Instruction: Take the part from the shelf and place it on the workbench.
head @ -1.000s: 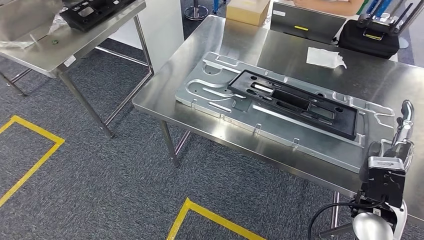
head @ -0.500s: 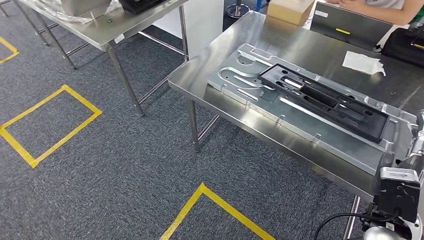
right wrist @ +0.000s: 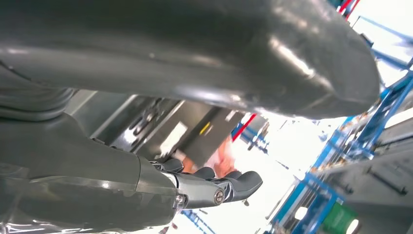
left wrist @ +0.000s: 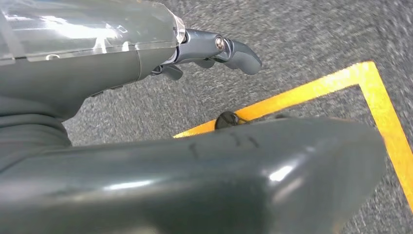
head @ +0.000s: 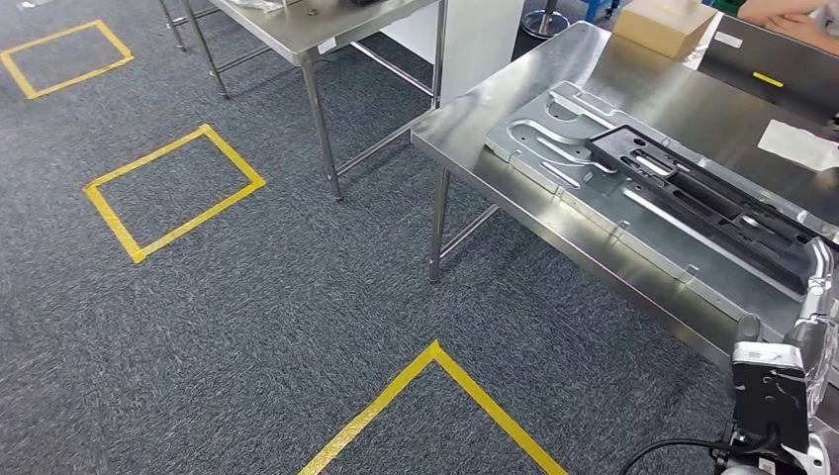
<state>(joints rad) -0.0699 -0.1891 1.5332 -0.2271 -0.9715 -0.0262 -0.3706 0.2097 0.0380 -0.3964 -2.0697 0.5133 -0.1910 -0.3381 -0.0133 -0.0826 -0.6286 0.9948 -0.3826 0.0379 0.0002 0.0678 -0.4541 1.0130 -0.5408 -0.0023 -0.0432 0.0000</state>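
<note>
Part: long black slotted plastic frame (head: pixel 707 203) lies flat on silver cut-out metal plate (head: pixel 594 188), steel table (head: pixel 475 119) at right. Likely stiff, light; grip a long edge. Left robot hand (left wrist: pixel 214 51), right robot hand (right wrist: pixel 214 187): fingers loosely extended, holding nothing.

Grey carpet (head: pixel 247 327) – yellow tape squares (head: pixel 173 190), steel tables (head: pixel 683 109), perhaps shelving

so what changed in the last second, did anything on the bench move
Only the camera moved: the robot turned left, so the whole scene slid right in the head view. The black part stays on the metal plate on the workbench. Neither hand took or released anything.
</note>
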